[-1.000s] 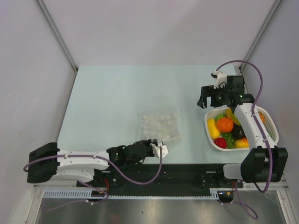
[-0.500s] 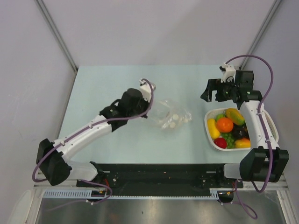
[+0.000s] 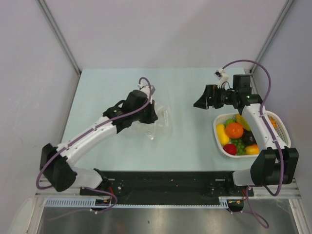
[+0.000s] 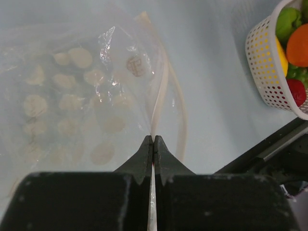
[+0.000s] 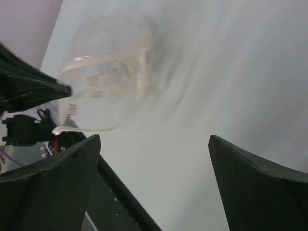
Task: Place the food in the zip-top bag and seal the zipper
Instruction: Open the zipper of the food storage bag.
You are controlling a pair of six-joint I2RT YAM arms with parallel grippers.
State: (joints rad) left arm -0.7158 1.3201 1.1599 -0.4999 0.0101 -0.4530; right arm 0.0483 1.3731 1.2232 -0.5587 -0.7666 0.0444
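Left of the basket (image 4: pixel 267 67), the left end effector (image 4: pixel 153 140) pinches the zipper (image 4: pixel 161 96) of the zip-top bag (image 4: pixel 72 96), and the right end effector (image 5: pixel 151 139) is spread wide.

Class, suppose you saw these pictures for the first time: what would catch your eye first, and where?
The bright food heaped in the white basket at the right edge of the table stands out first. Left of centre, the left gripper is shut on the clear bag at its zipper. The right gripper hangs open between bag and basket.
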